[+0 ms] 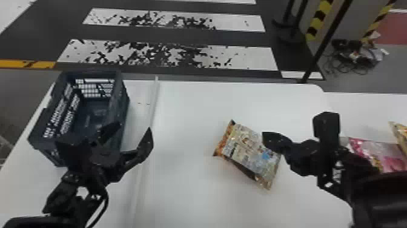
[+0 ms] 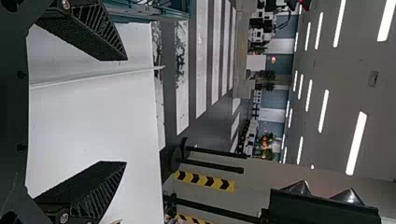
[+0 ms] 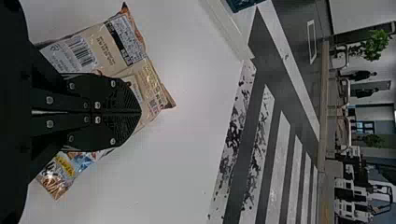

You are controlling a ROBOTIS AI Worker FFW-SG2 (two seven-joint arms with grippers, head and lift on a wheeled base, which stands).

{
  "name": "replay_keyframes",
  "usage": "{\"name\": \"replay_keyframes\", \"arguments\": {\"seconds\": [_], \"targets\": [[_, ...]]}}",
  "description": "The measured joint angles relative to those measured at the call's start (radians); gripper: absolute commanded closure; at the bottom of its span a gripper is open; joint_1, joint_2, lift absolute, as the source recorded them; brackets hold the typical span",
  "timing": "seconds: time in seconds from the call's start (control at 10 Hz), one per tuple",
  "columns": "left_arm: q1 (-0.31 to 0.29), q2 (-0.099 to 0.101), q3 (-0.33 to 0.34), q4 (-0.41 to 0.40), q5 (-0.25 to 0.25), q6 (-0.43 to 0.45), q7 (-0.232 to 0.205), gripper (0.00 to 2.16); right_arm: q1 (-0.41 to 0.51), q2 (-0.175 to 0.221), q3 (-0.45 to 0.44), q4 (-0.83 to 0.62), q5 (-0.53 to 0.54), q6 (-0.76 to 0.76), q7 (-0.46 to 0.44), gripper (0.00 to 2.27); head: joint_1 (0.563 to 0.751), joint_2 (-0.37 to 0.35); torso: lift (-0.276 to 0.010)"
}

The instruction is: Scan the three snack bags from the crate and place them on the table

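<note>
My left gripper (image 1: 129,135) is over the near right part of the dark crate (image 1: 116,91), its fingers spread; the left wrist view also has this gripper (image 2: 122,111) with nothing between its fingers. A tan snack bag (image 1: 248,151) lies on the white table (image 1: 187,115), its printed, barcoded back upward. Just over that bag's right edge is my right gripper (image 1: 266,138). In the right wrist view the same gripper (image 3: 140,112) is shut, fingers pressed together above the bag (image 3: 93,51). Farther right lie a pink snack bag (image 1: 389,154) and a yellowish one (image 1: 400,133).
A raised white strip (image 1: 153,103) runs across the table between the crate and the tan bag. A second white table surface (image 1: 369,106) adjoins at the right. Behind the table stands a thin black pole (image 1: 321,51), with cables on the floor beyond it.
</note>
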Motion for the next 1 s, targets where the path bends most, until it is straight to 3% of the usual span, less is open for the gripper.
{"name": "replay_keyframes", "arguments": {"seconds": [0.5,1.0], "targets": [[0.000,0.000,0.000,-0.001,0.001,0.000,0.000,0.08,0.045,-0.002,0.087,-0.024,-0.023,-0.024,0.211,2.25,0.695,0.096,-0.062],[0.001,0.001,-0.001,-0.004,0.001,0.000,-0.002,0.08,-0.065,-0.009,0.251,0.132,0.075,-0.071,0.220,2.25,0.695,0.158,-0.062]]}}
